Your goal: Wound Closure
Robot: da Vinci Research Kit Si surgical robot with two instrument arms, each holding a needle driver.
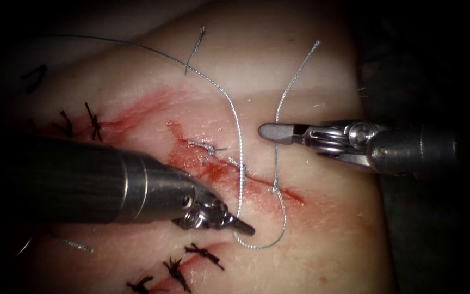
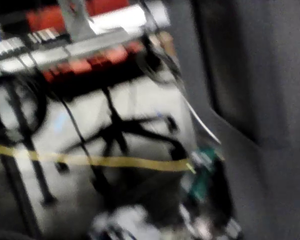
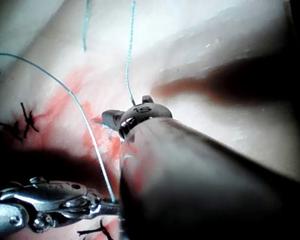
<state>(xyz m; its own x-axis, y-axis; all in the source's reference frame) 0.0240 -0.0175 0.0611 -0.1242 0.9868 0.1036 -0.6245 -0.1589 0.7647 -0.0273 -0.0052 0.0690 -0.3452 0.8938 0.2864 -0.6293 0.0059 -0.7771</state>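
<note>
Below the cut, the left gripper [image 1: 244, 226] clamps the thread [image 1: 239, 136]; the right gripper [image 1: 276, 133] is closed, empty.

The left tool's shaft [image 1: 82, 182] is cut off by the endoscope view's edge; in the right wrist view, the right tool's jaw tips [image 3: 110, 119] are visible past its own wrist; the thread [image 1: 239, 141] beside them is cut off at the edge.
</note>
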